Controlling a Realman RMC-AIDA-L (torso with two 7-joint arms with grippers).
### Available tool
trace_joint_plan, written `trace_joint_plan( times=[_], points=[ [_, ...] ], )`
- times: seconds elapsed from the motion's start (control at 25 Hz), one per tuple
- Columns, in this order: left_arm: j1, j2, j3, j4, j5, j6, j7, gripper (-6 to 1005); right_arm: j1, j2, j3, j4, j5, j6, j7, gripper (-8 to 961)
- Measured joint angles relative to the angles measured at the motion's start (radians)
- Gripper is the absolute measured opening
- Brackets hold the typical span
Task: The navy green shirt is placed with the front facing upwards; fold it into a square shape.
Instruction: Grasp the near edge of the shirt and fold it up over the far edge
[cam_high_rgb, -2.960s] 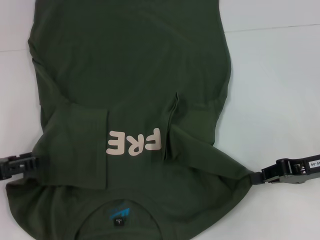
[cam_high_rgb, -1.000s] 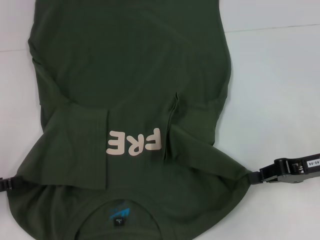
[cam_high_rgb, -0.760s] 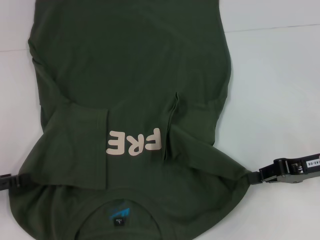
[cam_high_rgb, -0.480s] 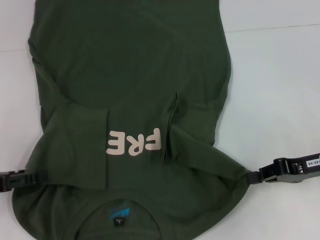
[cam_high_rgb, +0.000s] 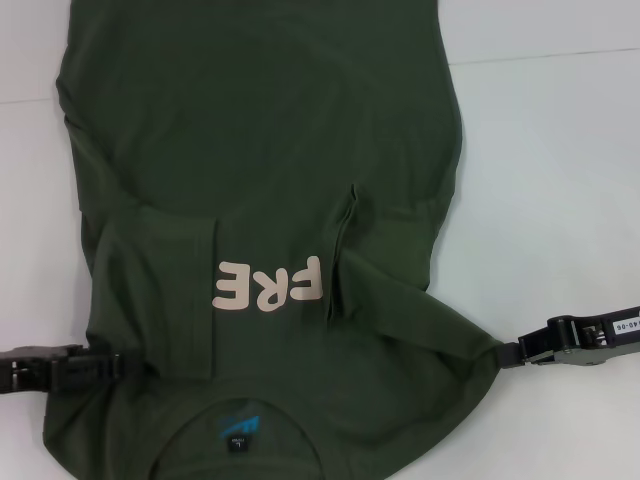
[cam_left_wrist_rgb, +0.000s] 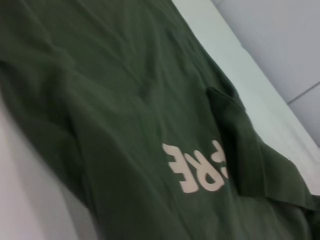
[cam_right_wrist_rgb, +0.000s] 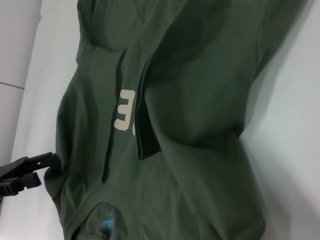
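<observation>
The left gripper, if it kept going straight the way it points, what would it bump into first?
The left gripper points inward across the navy green shirt, so it would probably meet only more shirt cloth, then the table under it.

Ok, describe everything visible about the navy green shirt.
The navy green shirt is dark olive, cotton-looking, lying front-up on the white table. Both sleeves are folded inward over the chest, leaving pale letters "FRE" showing between them. A blue neck label sits inside the collar at the near edge. The left gripper meets its left shoulder edge and the right gripper its right shoulder corner, where the cloth is drawn to a point.
</observation>
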Motion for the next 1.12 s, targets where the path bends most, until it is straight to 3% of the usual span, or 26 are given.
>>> trace_joint_plan(
  times=[0.36, 0.56, 1.12],
  points=[
    [-0.011, -0.01, 0.011, 0.02, -0.033, -0.007, 0.006, 845, 0.008, 0.002, -0.001, 0.001, 0.0, 0.0, 0.001, 27],
    [0.01, -0.007, 0.009, 0.059, -0.1, -0.018, 0.007, 846, 0.011, 0.002, -0.001, 0.003, 0.0, 0.0, 0.001, 27],
    [0.064, 0.0, 0.006, 0.103, -0.095, -0.077, -0.003, 844, 0.017, -0.004, -0.001, 0.007, 0.0, 0.006, 0.005, 27]
  ],
)
